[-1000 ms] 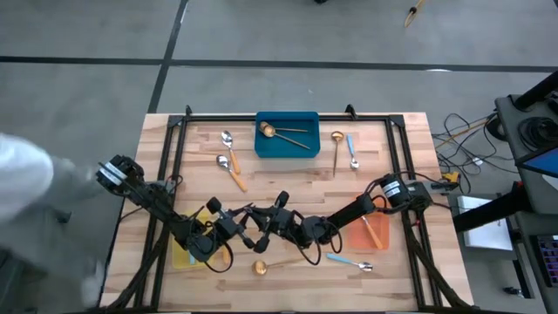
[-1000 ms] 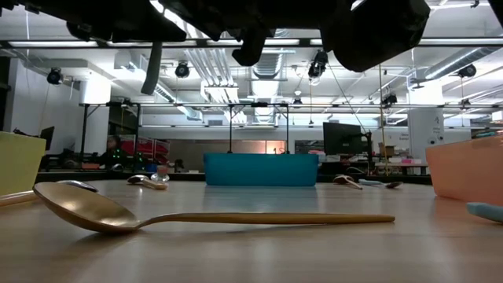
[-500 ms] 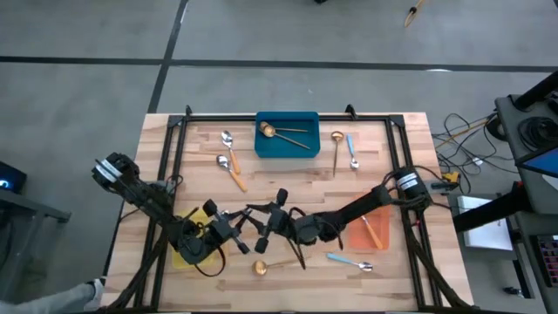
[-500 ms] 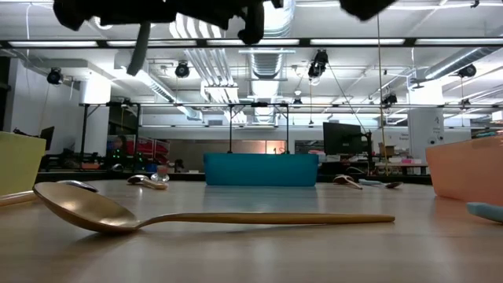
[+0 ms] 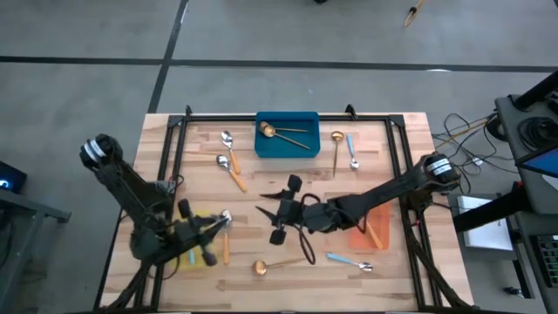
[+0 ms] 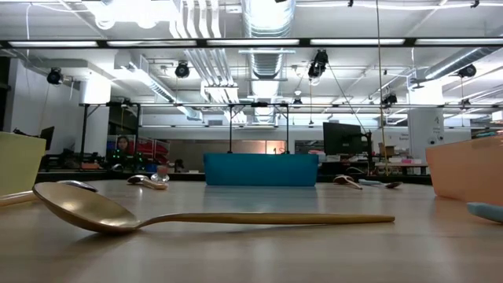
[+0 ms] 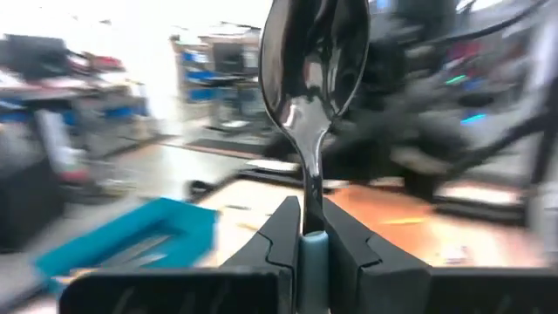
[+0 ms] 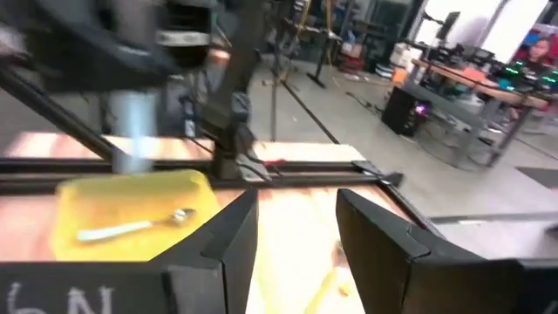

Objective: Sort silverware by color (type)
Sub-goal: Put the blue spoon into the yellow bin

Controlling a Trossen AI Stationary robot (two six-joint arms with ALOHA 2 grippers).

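A blue-handled spoon (image 7: 312, 87) is gripped by the left gripper (image 7: 302, 228) above the yellow bin (image 5: 199, 218); the right gripper (image 8: 296, 228) is held open, empty.

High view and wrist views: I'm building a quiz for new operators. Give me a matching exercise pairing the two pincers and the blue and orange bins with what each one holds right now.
Things:
1. left pincer
2. right pincer
3. blue bin
4. orange bin

States:
A. contains gold spoons
B. open, nothing between its fingers
C. contains an orange-handled spoon
D. shut on a blue-handled spoon

Pairs: 1-D, 2-B, 3-A, 4-C
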